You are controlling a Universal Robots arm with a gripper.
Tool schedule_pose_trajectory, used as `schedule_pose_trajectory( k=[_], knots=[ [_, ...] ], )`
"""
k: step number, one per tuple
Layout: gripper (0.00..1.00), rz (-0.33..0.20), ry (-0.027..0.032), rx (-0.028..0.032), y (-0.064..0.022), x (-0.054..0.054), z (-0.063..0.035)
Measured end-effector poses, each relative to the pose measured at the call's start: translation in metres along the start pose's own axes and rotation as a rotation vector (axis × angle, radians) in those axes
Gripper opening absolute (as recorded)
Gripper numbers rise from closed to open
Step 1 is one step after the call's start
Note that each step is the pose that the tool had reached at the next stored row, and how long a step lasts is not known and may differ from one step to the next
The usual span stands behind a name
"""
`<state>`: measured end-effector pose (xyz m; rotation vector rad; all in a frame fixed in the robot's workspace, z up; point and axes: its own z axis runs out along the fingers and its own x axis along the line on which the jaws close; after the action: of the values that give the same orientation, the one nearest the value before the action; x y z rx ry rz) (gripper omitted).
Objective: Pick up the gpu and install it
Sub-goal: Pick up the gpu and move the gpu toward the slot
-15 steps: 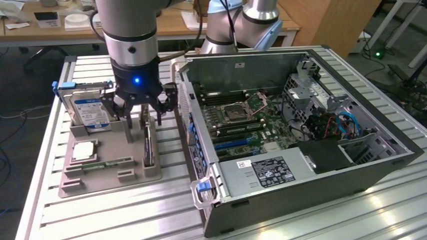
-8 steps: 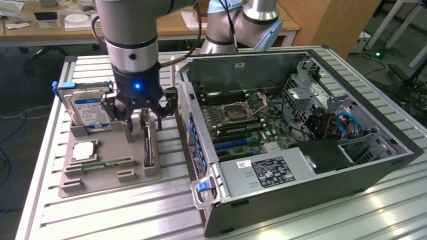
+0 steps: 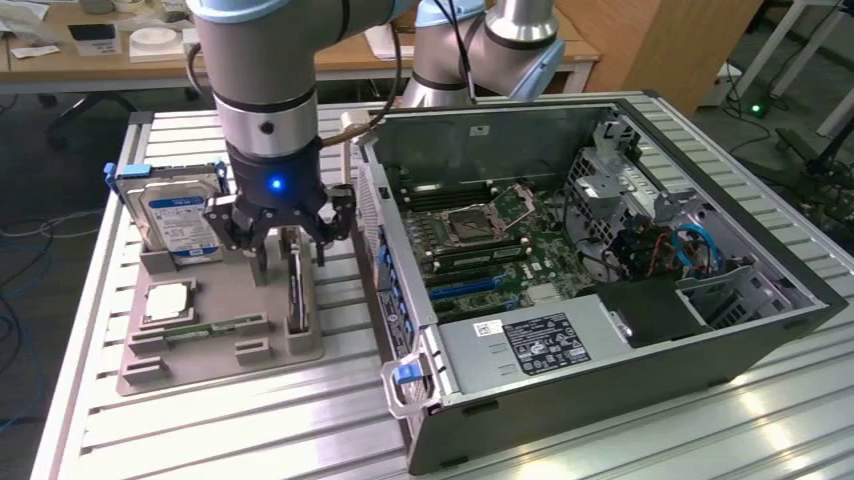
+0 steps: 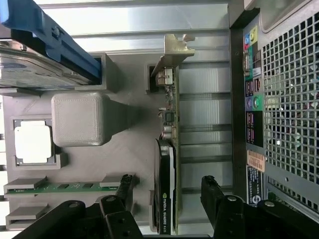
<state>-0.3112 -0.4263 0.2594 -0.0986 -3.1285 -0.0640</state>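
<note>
Status: pickup not completed, installation not started. The thin green circuit-board gpu [image 3: 296,292] with black cooler and silver end bracket stands on edge in the grey moulded holder tray [image 3: 200,360], directly beneath the black two-finger gripper [image 3: 286,245]. The jaws are fully spread and hold nothing. One of the fingers [image 4: 212,191] flanks each face of the card, clear of it. The arm points straight down, with the open black computer case [image 3: 747,330] beside the gripper.
</note>
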Motion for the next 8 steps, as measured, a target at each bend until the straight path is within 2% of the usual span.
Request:
schedule_pose_trajectory(
  k=[8],
  knots=[
    [0.66,0.010,-0.0004,-0.0001,-0.0013,0.000,0.0139]
  ],
)
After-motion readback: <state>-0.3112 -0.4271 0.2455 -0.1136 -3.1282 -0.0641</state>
